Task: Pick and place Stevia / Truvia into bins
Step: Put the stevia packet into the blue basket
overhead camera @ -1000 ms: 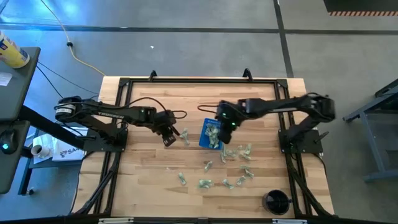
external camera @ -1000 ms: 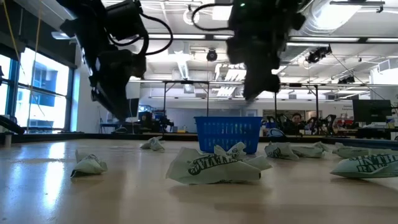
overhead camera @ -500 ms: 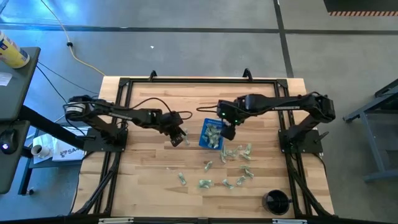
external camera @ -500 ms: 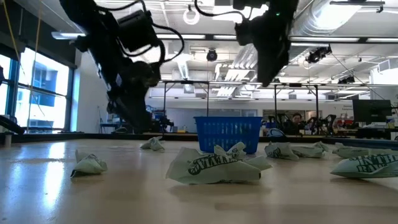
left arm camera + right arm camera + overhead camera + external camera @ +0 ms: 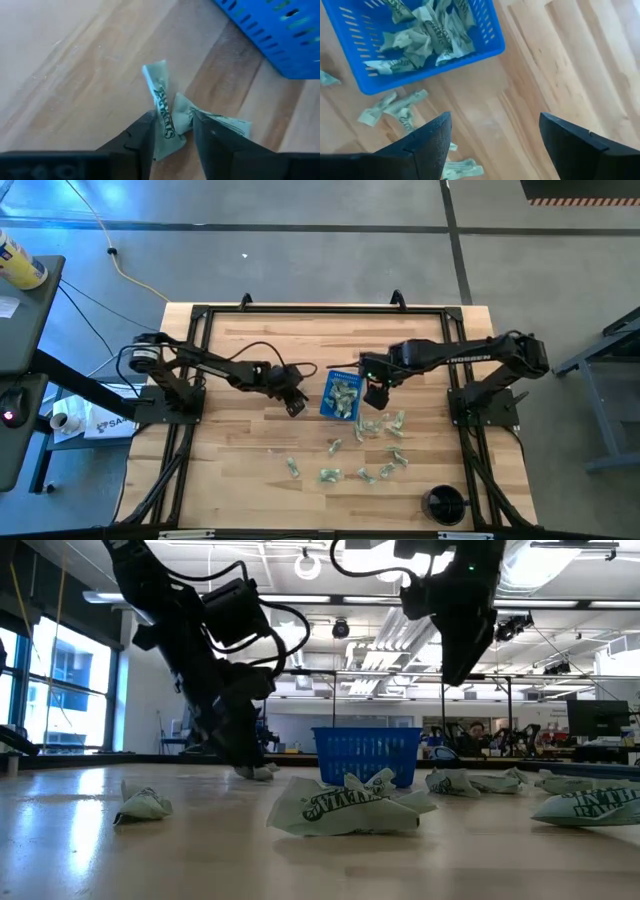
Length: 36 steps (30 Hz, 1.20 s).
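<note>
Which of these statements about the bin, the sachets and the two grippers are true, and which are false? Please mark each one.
1. The blue bin already holds several sachets. True.
2. The left gripper is down at a crumpled sachet beside the bin, its fingers either side of it. True.
3. The right gripper holds a sachet. False: its fingers are wide open with nothing between them.
4. All sachets are in the bin. False: loose sachets lie scattered on the table.
5. The black cup stands inside the bin. False: it stands apart, near the table's corner.
</note>
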Each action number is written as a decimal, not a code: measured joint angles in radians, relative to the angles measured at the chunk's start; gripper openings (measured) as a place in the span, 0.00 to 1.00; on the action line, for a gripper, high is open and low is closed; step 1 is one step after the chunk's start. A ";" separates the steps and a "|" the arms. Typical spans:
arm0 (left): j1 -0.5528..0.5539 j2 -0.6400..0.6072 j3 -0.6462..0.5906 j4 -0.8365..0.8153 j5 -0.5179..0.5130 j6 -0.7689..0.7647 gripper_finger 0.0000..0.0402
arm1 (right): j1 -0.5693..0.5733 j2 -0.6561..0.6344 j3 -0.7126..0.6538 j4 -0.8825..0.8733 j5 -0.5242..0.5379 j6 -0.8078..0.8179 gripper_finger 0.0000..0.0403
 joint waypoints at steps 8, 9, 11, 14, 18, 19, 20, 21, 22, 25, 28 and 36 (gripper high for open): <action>0.003 0.001 0.065 -0.049 -0.079 0.073 0.09 | 0.063 -0.026 0.000 -0.034 0.061 -0.025 0.71; 0.003 0.000 0.093 -0.069 -0.070 0.081 0.07 | 0.067 -0.032 0.000 -0.041 0.066 -0.022 0.70; 0.003 -0.014 0.166 -0.123 -0.060 0.088 0.07 | 0.076 -0.047 -0.001 -0.052 0.078 -0.008 0.69; 0.003 -0.022 0.290 -0.256 -0.048 0.125 0.09 | 0.088 -0.076 -0.001 -0.075 0.101 0.009 0.67; 0.003 -0.022 0.444 -0.380 -0.023 0.193 0.12 | 0.096 -0.118 0.000 -0.113 0.136 0.048 0.65; 0.003 -0.023 0.466 -0.394 -0.025 0.207 0.11 | 0.099 -0.129 0.000 -0.122 0.145 0.053 0.65; 0.003 -0.024 0.480 -0.415 -0.031 0.222 0.09 | 0.102 -0.142 0.000 -0.130 0.155 0.059 0.64; 0.003 -0.024 0.483 -0.440 -0.042 0.238 0.07 | 0.105 -0.153 0.000 -0.140 0.164 0.068 0.64; 0.003 -0.023 0.481 -0.471 -0.054 0.255 0.07 | 0.108 -0.161 0.000 -0.145 0.175 0.076 0.64; 0.013 -0.022 0.449 -0.580 -0.054 0.269 0.07 | 0.118 -0.183 0.000 -0.151 0.193 0.094 0.64; 0.016 -0.022 0.384 -0.635 -0.024 0.244 0.07 | 0.128 -0.192 0.000 -0.152 0.206 0.097 0.64; 0.015 -0.021 0.371 -0.649 0.051 0.176 0.44 | 0.134 -0.189 0.000 -0.152 0.209 0.080 0.64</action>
